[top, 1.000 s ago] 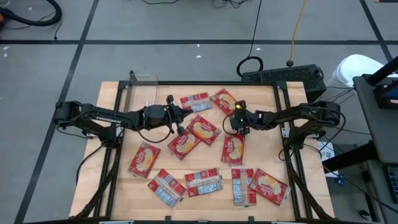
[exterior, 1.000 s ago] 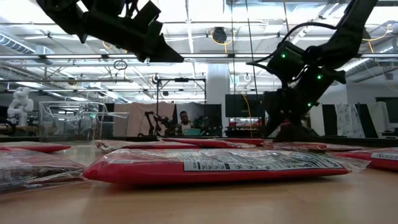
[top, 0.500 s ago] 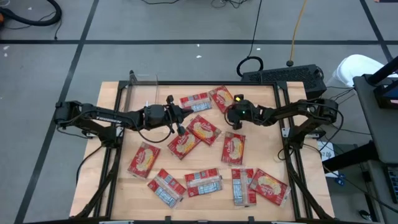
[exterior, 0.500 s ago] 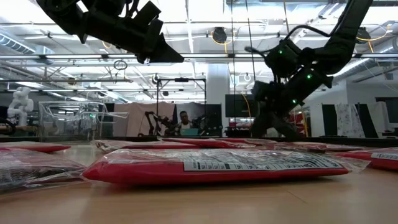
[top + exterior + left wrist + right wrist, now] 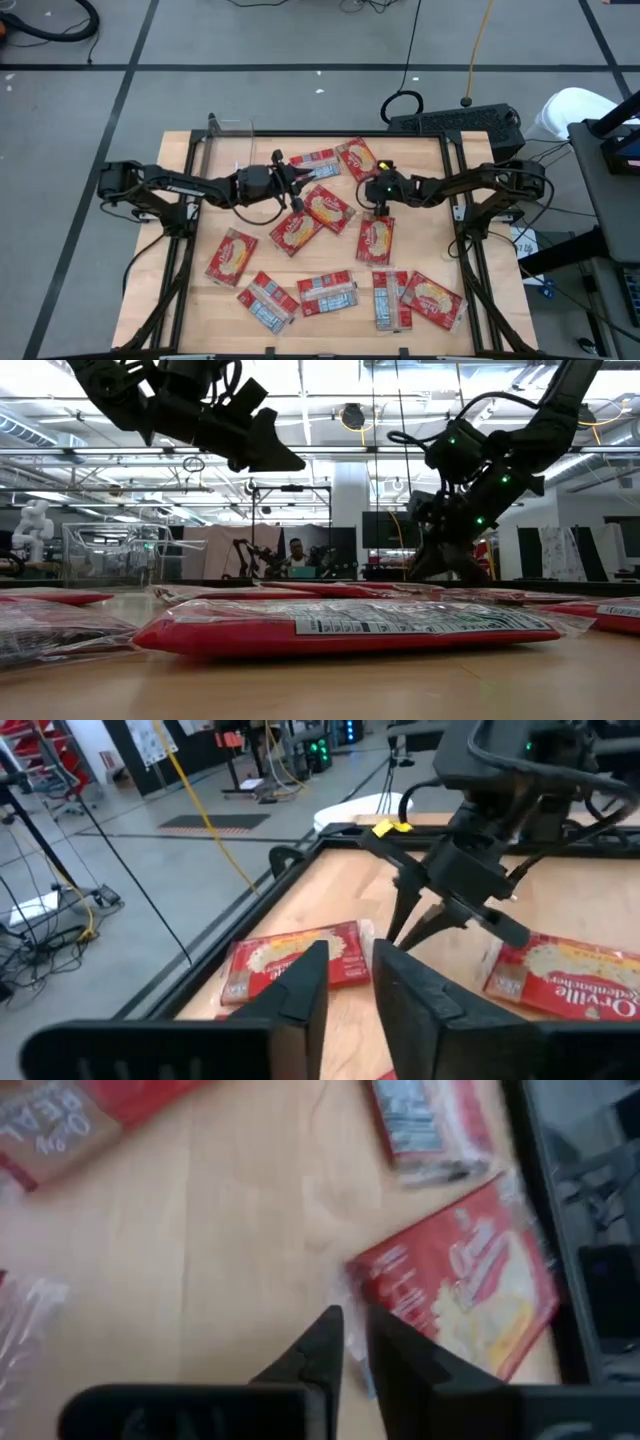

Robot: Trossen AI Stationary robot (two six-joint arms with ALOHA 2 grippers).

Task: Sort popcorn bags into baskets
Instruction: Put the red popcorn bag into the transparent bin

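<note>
Wooden table (image 5: 200, 300) under 2 empty grippers, left gripper (image 5: 350, 982) and right gripper (image 5: 352, 1350) narrowly parted.

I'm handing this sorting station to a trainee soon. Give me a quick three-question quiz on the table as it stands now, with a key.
1. Multiple choice: in the high view, where does the clear bin stand? A) the table corner at the picture's top left. B) the table's centre. C) the table corner at the bottom right.
2. True or false: a popcorn bag already lies inside the bin.
3. What do the right gripper's fingers hold?
Key: 1 A. 2 False: the popcorn bags all lie out on the table. 3 Nothing: only a bare gap shows between them.
</note>
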